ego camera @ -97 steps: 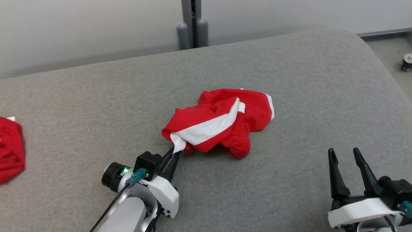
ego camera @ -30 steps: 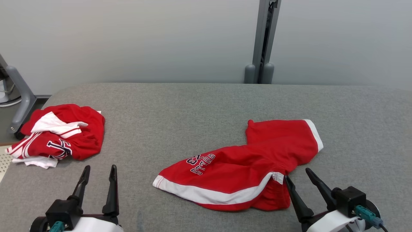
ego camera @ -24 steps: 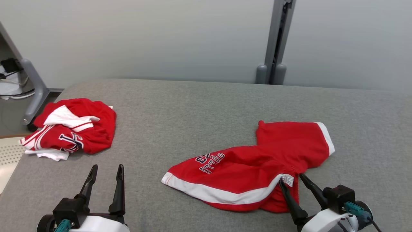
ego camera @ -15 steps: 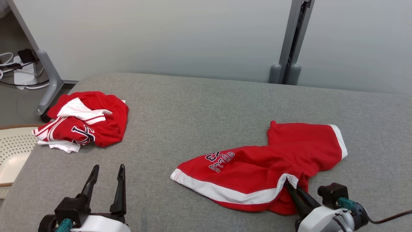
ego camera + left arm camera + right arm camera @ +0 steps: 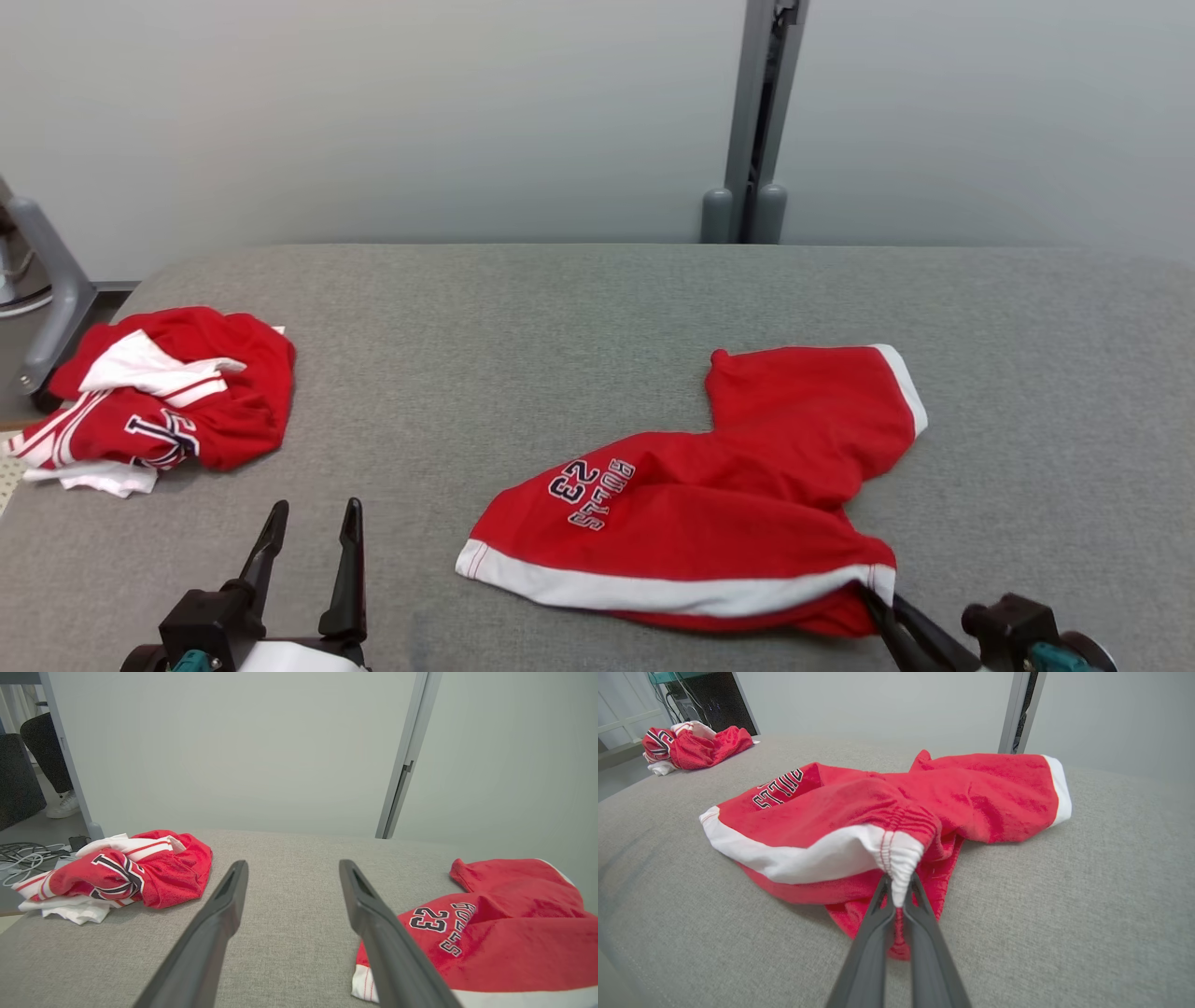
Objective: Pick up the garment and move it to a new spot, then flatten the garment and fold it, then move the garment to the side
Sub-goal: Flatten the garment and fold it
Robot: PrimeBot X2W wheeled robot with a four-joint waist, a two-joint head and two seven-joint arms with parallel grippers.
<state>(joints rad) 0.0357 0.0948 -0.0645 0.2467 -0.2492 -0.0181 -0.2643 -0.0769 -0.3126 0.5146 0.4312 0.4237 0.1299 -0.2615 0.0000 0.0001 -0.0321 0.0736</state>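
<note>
**At the garment's near-right corner: right hand pinched on the waistband, left hand free**

From the head view, the garment (image 5: 709, 504), a pair of red shorts with white trim, lies on the grey table (image 5: 560, 308) right of centre. Its long axis runs on a slant, from the white-banded hem at the near left to the other leg at the far right. The right hand (image 5: 882, 607) sits at the near-right end, fingers drawn together where the white band ends. The left hand (image 5: 315, 509) hovers well to the left of the hem, fingers apart and touching nothing. A second heap of red clothes (image 5: 159, 401) rests at the table's far left edge, well apart from both.

Along the left wrist view, the two fingers stand wide apart over bare table. The shorts lie off to the right, the printed "23" towards this hand, and the heap lies off to the left.

Along the right wrist view, the fingers are clamped on the gathered white end of the waistband (image 5: 896, 858), with red cloth bunched just beneath and some hanging between them. The rest of the shorts spreads away from the grip, creased and partly doubled over.

Judgement: flattening is the step in hand. The right arm holds one end already; the left is the nearer arm for the hem and would have to reach rightward to it.
</note>
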